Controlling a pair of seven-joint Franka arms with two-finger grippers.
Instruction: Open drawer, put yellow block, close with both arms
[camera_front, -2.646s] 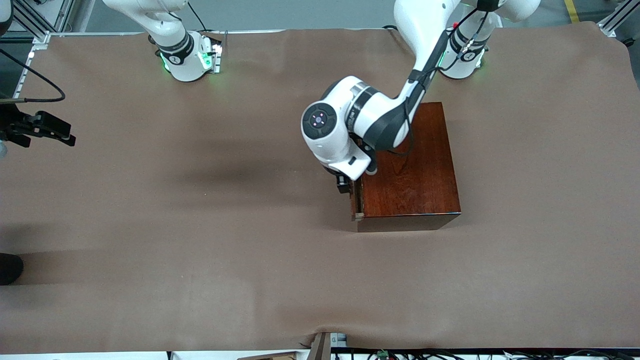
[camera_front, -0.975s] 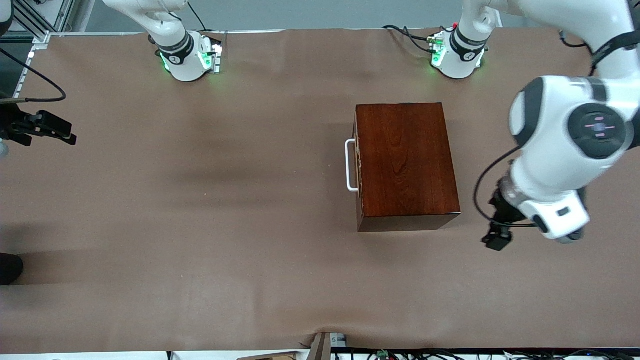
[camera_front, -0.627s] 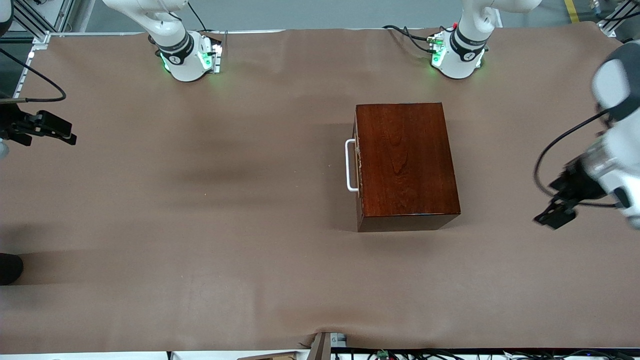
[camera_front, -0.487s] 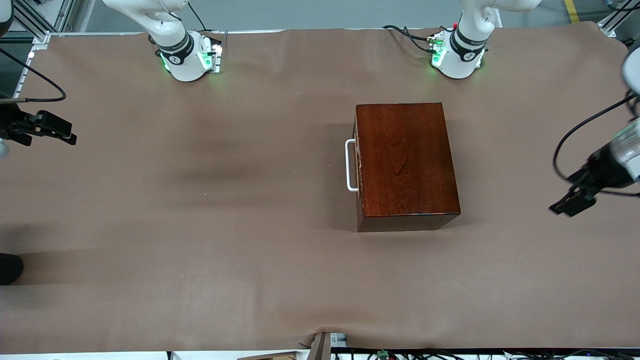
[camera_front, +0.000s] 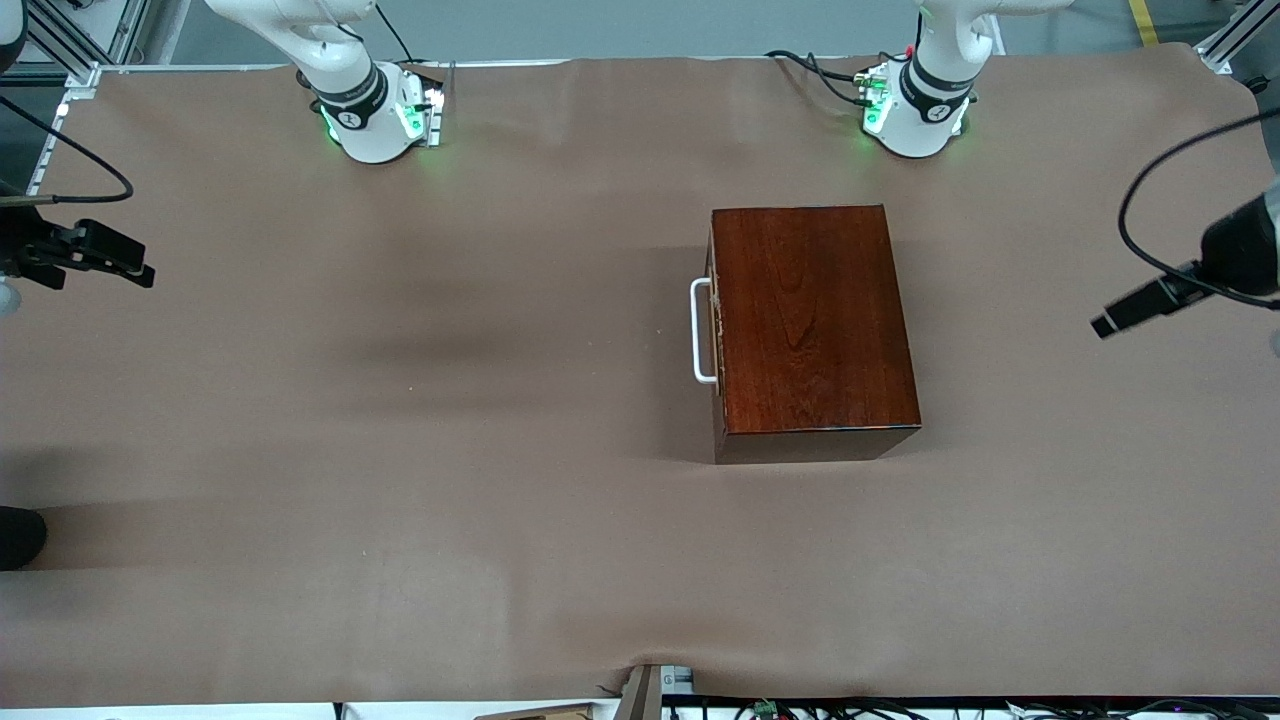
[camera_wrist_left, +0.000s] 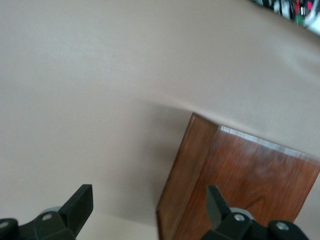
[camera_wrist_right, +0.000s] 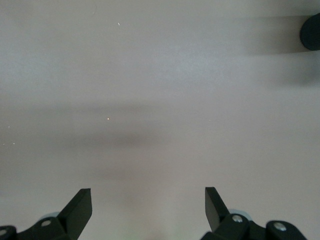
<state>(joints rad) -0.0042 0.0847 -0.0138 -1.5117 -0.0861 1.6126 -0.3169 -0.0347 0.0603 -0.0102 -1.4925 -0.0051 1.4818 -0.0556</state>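
The shiny dark reddish-brown wooden box (camera_front: 812, 330) sits on the brown table cover (camera_front: 400, 450), toward the left arm's end. Its drawer (camera_front: 712, 330) is pushed all the way in, and the white U-shaped bar handle (camera_front: 700, 331) pokes out at the box's 9 o'clock side. The yellow block cannot be seen.

The left gripper (camera_wrist_left: 150, 212) hangs over the table at 3 o'clock from the box, fingers spread wide, holding nothing.

The right gripper (camera_wrist_right: 148, 210) waits at 9 o'clock, over the table's edge, fingers spread wide, also holding nothing.
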